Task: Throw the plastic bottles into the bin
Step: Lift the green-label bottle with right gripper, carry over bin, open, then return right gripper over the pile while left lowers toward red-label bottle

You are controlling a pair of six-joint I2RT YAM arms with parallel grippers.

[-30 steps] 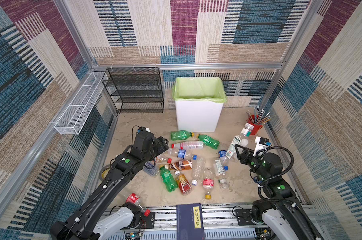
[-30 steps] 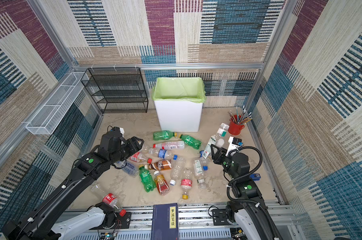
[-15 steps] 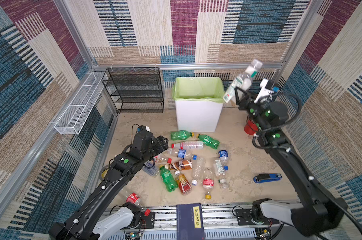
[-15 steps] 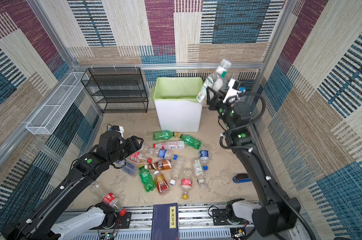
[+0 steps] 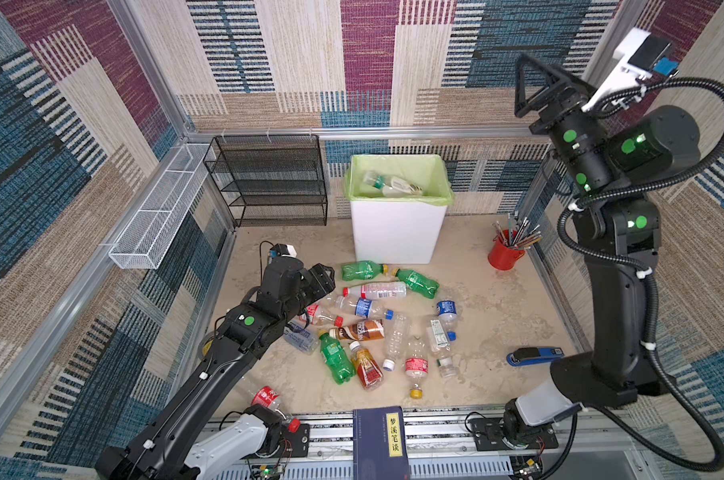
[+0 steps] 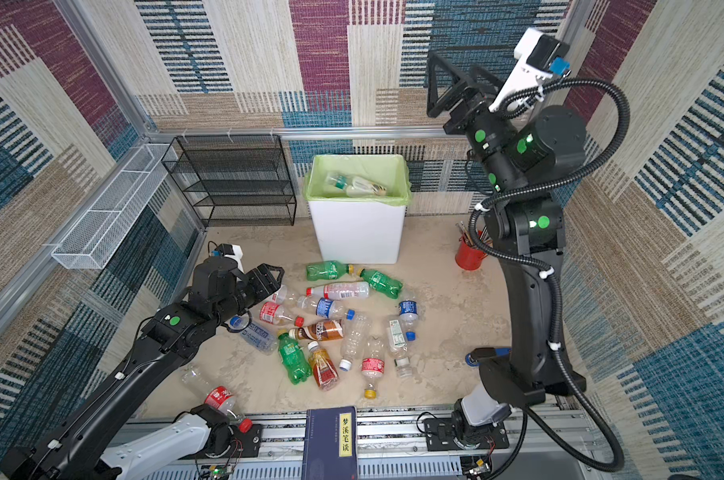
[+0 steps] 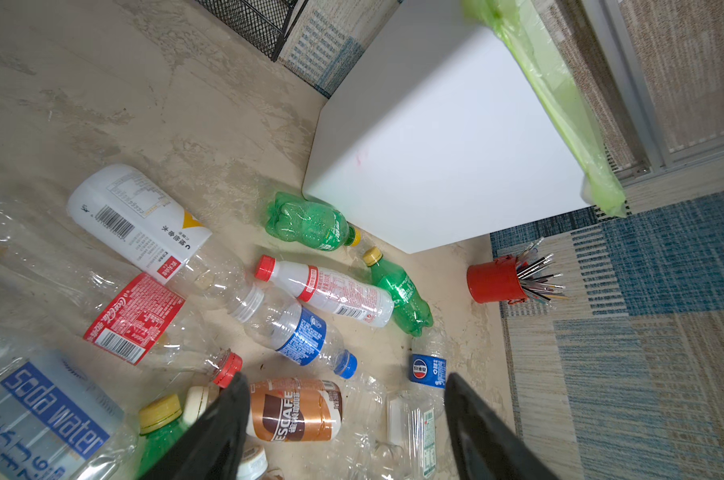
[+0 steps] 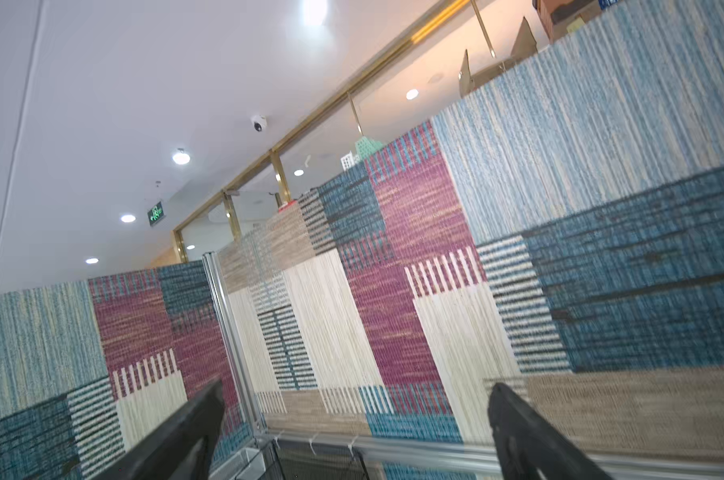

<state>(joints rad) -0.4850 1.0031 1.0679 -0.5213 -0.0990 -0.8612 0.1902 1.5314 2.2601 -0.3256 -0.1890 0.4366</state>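
Beige table (image 5: 497,299) strewn with plastic bottles (image 5: 358,331), one bottle (image 5: 389,185) in bin (image 5: 397,232); right gripper (image 5: 522,87) high, wide, empty; left gripper (image 5: 325,279) half-open, empty over pile, so next is likely a grasp.

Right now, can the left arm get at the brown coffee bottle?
Probably yes. The left gripper hangs open close by, and the brown coffee bottle lies on its side with nothing on top. A green bottle and a clear one crowd its ends, so a finger may nudge them.
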